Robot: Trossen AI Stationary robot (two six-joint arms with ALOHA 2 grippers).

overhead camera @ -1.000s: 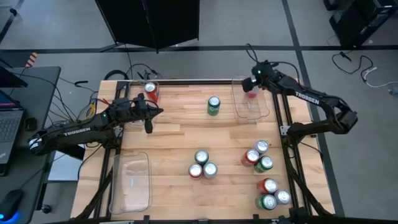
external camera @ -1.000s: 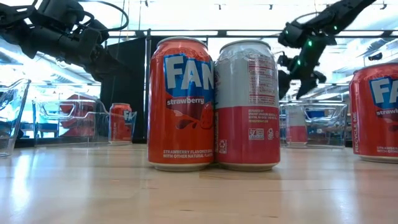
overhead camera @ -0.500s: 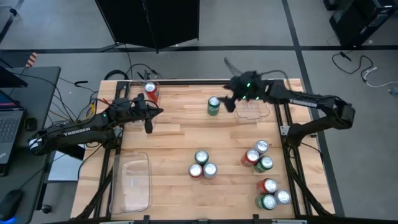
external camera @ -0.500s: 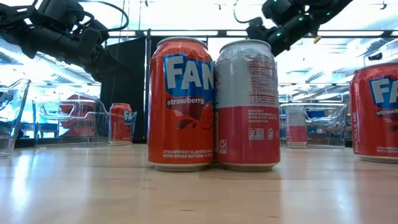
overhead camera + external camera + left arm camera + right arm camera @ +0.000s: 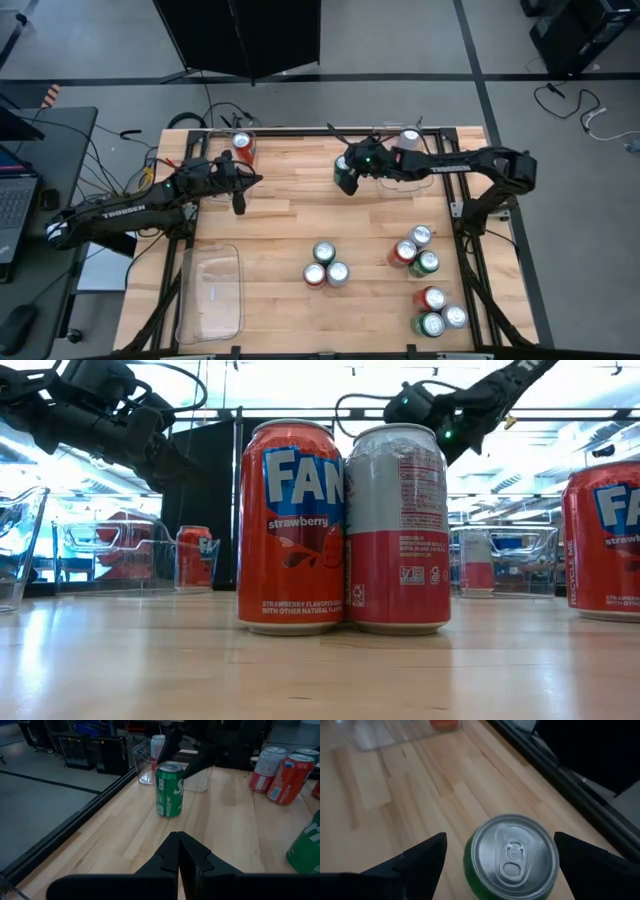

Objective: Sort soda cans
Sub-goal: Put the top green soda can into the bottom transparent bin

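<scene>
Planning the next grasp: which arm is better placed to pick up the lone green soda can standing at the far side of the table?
The right. Its open gripper hangs directly over the green metal soda can, fingers on either side of it. The left gripper is shut and waits well to that can's left.

Wooden table (image 5: 280, 230), clear bins (image 5: 212, 290)

Robotics lab, by look of it. Wooden table (image 5: 280, 225) on black metal frame, standing on grey floor (image 5: 100, 60) marked with dark tape lines. Loose cables (image 5: 205, 108) trailing off far edge. Laptop (image 5: 15, 200) on desk at left. Black panel (image 5: 240, 35) beyond table. Low view: long ceiling lights (image 5: 300, 412) and racks of blue bins (image 5: 505, 543) in room behind.
</scene>
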